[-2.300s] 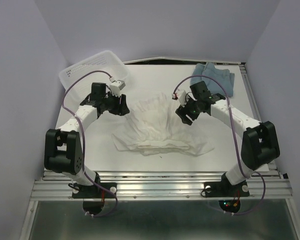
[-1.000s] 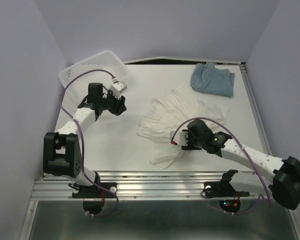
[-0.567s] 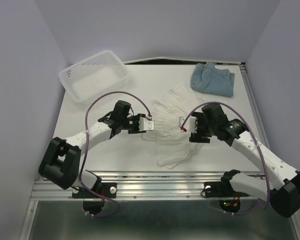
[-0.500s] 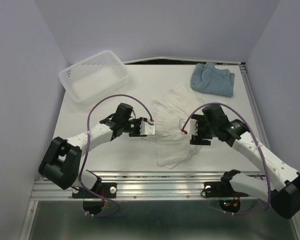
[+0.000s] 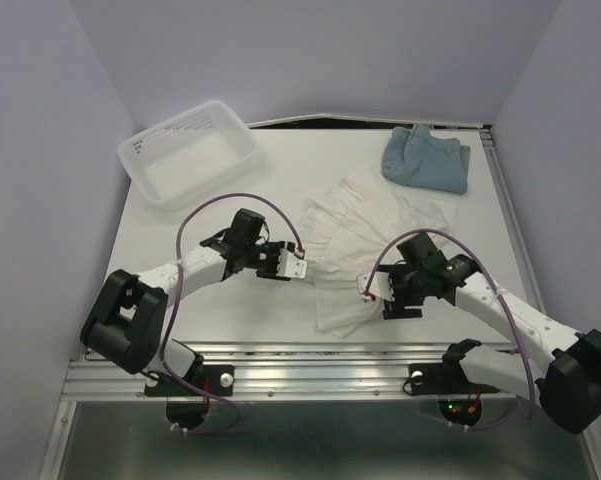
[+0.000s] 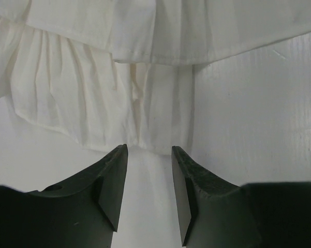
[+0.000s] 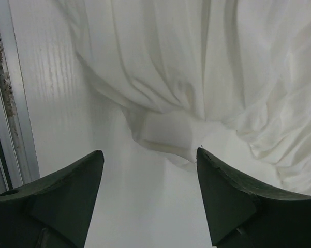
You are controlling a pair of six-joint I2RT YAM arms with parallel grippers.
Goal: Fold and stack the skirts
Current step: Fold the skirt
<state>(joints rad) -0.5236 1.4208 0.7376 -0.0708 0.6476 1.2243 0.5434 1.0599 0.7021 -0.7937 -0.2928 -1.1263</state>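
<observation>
The white ruffled skirt (image 5: pixel 365 235) lies bunched at mid table, its near part folded over. The blue-grey skirt (image 5: pixel 427 158) sits crumpled at the far right. My left gripper (image 5: pixel 300 266) is low at the white skirt's left hem. In the left wrist view the left gripper (image 6: pixel 149 148) is open, with bare table between its fingers and the hem (image 6: pixel 145 124) just ahead. My right gripper (image 5: pixel 384 298) hovers over the skirt's near edge. In the right wrist view the right gripper (image 7: pixel 149 151) is wide open and empty, with a folded corner (image 7: pixel 165 129) of the white skirt just beyond its tips.
A white mesh basket (image 5: pixel 188 150) stands at the far left corner. A metal rail (image 5: pixel 310 355) runs along the table's near edge, and the rail (image 7: pixel 5 103) is close to my right gripper in its wrist view. Walls close in on both sides.
The white skirt shifted to the right. My right gripper let go of it, opened and dropped toward the near edge. My left arm swung toward the near edge at the skirt's left hem.
</observation>
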